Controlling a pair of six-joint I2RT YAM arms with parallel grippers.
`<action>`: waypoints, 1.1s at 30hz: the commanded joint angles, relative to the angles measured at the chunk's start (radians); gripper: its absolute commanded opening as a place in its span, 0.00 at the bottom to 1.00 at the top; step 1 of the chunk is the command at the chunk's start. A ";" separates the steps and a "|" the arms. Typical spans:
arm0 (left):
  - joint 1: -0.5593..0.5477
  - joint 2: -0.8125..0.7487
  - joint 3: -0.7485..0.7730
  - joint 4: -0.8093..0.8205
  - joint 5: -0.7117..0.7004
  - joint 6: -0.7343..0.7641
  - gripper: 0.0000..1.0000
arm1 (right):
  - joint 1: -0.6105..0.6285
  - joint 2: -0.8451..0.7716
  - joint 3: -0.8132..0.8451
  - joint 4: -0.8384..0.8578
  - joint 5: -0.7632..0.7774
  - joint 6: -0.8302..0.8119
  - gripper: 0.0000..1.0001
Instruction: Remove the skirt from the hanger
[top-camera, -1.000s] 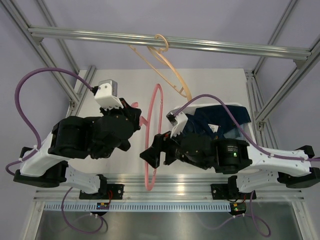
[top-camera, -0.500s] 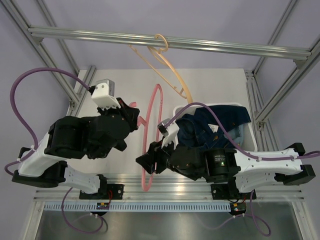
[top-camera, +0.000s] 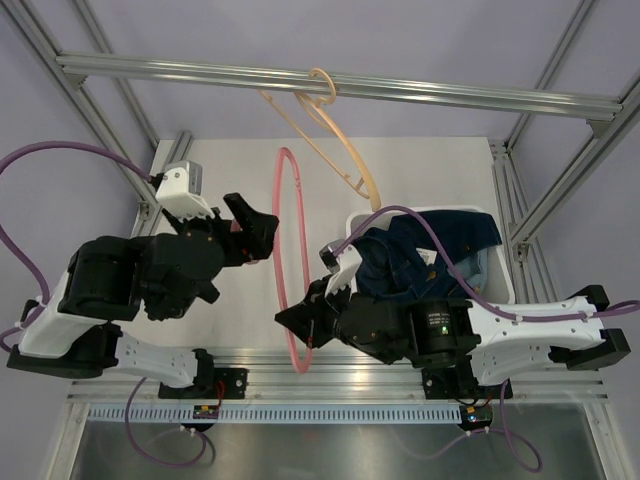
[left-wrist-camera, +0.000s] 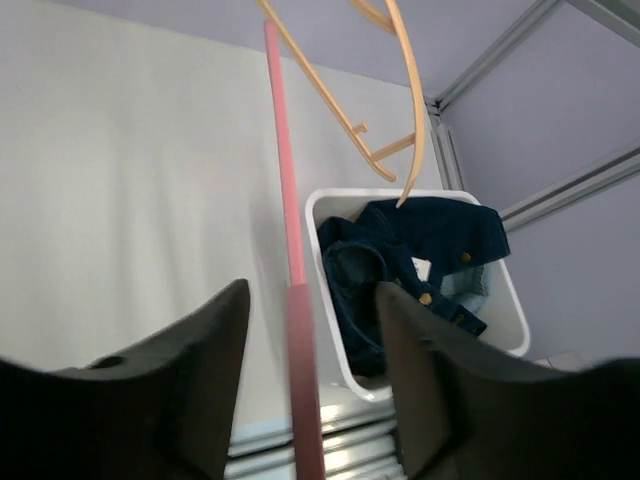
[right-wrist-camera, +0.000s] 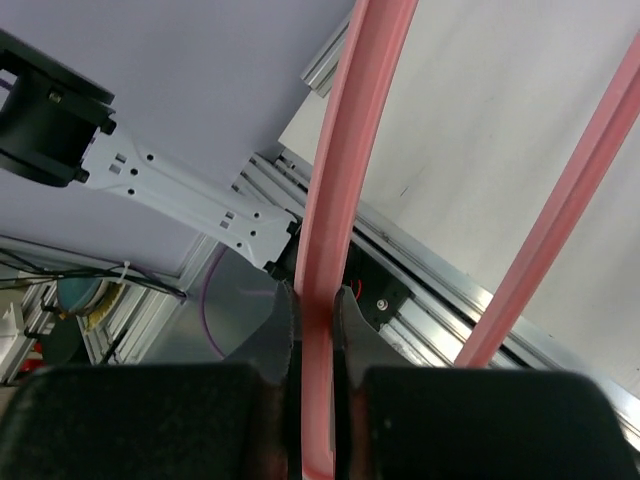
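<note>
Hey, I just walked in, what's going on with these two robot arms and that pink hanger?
The right end effector is shut on the pink hanger, holding it upright over the table's near edge. The hanger is bare: the denim skirt lies bunched in the white bin on the right. The left end effector is open beside the hanger, gripping nothing. A second, tan hanger hangs from the overhead rail.

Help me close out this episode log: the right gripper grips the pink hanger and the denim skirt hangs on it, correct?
Not quite. The right gripper does grip the pink hanger, but the denim skirt is not on it. It lies in the white bin, as the left wrist view shows.
</note>
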 joint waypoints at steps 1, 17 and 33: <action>0.003 -0.080 -0.095 0.016 0.027 0.040 0.99 | 0.018 -0.060 0.017 0.042 -0.039 -0.007 0.00; 0.003 -0.365 -0.319 0.423 0.112 0.283 0.99 | -0.063 -0.106 0.004 -0.005 -0.228 0.045 0.00; 0.003 -0.367 -0.245 0.589 0.248 0.503 0.99 | -0.371 -0.007 0.052 0.129 -0.684 0.054 0.00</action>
